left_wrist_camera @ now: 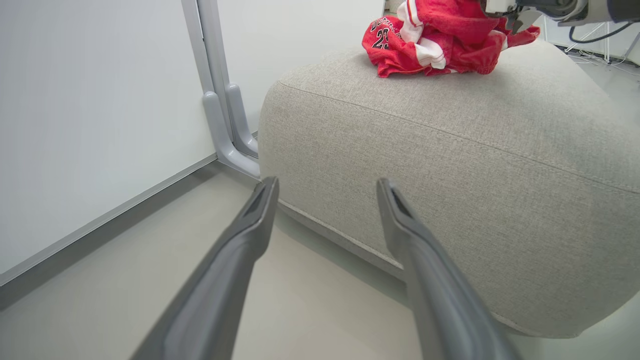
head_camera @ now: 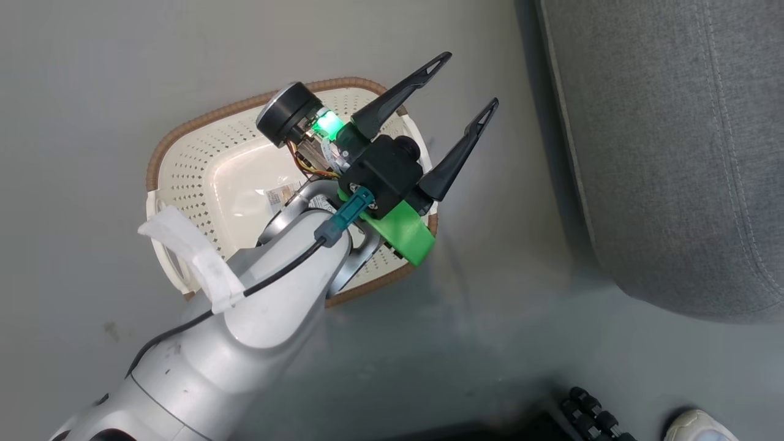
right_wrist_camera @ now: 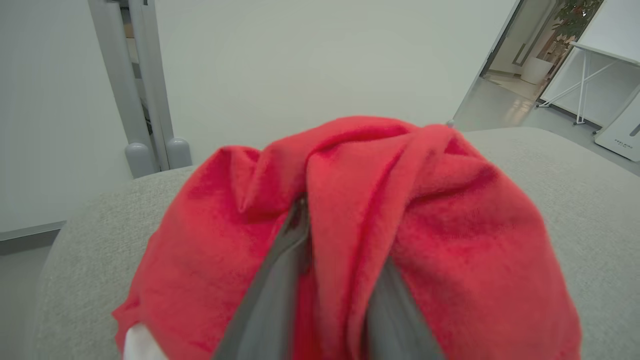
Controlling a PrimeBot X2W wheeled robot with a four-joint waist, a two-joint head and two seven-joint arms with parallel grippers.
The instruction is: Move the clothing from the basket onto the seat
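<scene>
red clothing bunched on grey seat; cream basket upright on floor nearby.

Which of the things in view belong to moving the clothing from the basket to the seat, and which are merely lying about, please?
Belonging to the job:
- red clothing, bunched on top of the seat
- grey seat
- white basket, on the floor

Just lying about:
- a person's shoe
- grey panel foot
- white table
</scene>
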